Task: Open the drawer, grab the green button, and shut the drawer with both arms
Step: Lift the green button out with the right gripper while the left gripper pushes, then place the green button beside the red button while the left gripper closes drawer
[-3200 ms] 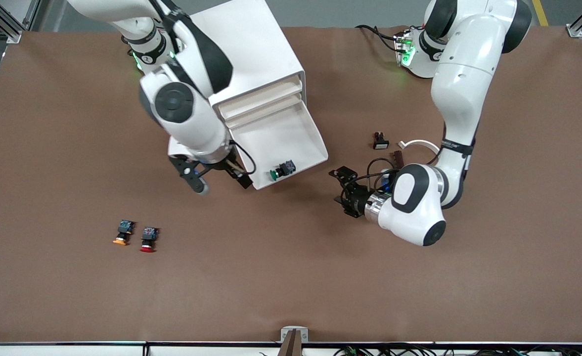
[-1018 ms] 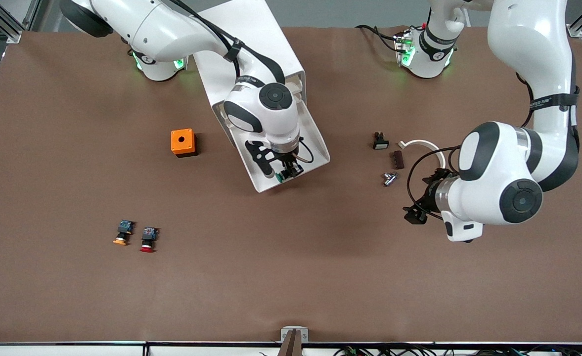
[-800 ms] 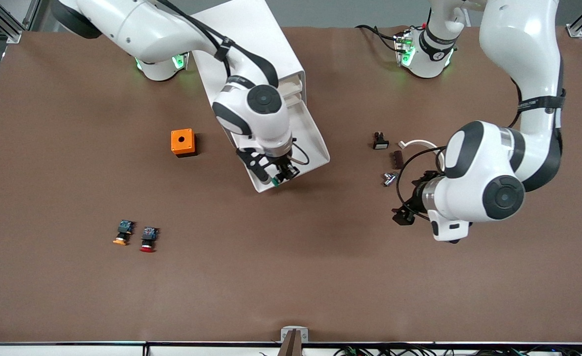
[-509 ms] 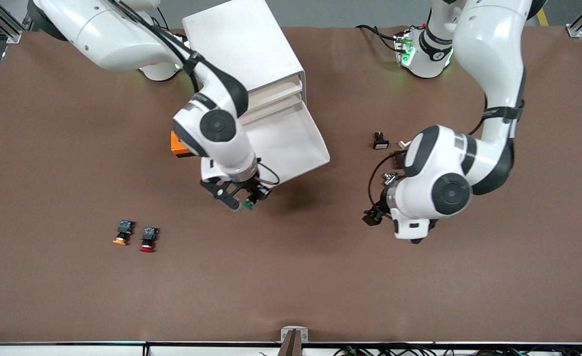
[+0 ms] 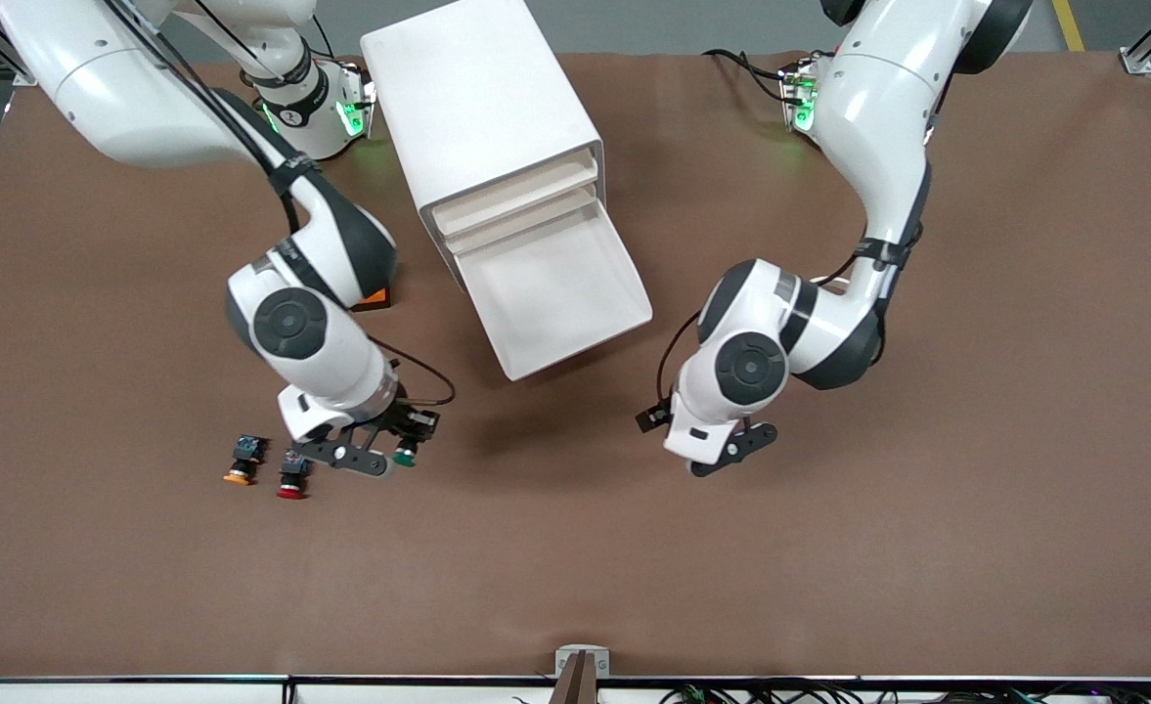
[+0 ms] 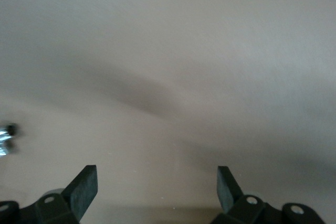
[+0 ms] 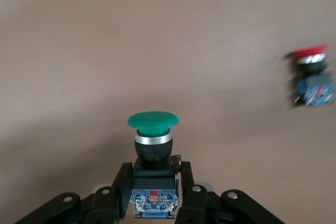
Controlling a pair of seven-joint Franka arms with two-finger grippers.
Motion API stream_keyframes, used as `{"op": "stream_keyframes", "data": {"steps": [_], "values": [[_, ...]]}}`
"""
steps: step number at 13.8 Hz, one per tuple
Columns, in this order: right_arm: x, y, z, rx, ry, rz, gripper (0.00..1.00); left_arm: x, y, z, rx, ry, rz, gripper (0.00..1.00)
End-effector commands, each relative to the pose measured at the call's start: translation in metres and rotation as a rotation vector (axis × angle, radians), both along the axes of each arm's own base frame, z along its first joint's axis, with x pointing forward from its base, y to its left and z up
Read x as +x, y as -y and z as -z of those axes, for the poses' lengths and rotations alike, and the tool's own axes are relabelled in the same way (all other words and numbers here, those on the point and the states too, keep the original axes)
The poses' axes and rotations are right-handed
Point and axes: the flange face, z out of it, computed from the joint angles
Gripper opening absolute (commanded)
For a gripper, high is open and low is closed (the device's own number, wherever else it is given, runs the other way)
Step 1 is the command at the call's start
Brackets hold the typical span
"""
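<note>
Front view: right claw clamped on the button, held over bare surface beside the red-capped button. Drawer is pulled out of the cabinet. Left claw has fingers spread wide, holding nothing, over the surface near the drawer.

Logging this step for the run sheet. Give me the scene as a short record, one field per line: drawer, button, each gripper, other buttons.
drawer: drawer pulled out of the cabinet, nothing seen inside
button: button out of the drawer, green cap pointing away from the gripper, held over the table
right gripper: right gripper shut on the button's body, over the table beside the red button
left gripper: left gripper open, holding nothing, over bare table
other buttons: red and yellow button side by side on the table
</note>
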Motion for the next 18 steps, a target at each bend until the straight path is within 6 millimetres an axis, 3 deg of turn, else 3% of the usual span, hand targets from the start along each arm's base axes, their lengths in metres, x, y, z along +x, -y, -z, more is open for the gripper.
{"op": "stream_keyframes", "data": {"steps": [1,3,6,9,12,14,16,18], "values": [[0.012,0.036,0.024,-0.031,-0.021,-0.077,0.07,-0.018,0.031,0.021,0.012,0.02,0.06,1.0],[0.022,0.063,0.05,-0.045,-0.03,-0.116,0.08,-0.03,0.046,0.026,0.011,0.011,0.087,1.0],[0.03,0.084,0.084,-0.037,-0.027,-0.118,0.08,-0.06,0.08,0.034,-0.008,-0.021,0.119,1.0],[0.031,0.095,0.099,-0.038,-0.027,-0.121,0.11,-0.089,0.108,0.042,-0.048,-0.074,0.129,1.0],[0.029,0.102,0.12,-0.034,-0.047,-0.1,0.2,-0.114,0.133,0.041,-0.046,-0.083,0.145,1.0],[0.028,0.101,0.131,-0.02,-0.044,-0.094,0.36,-0.131,0.148,0.038,-0.041,-0.087,0.14,1.0],[0.028,0.099,0.135,-0.02,-0.043,-0.085,0.69,-0.145,0.16,0.038,-0.039,-0.098,0.136,1.0],[0.034,0.105,0.122,-0.027,-0.021,-0.078,1.0,-0.162,0.173,0.042,-0.069,-0.142,0.132,1.0]]}}
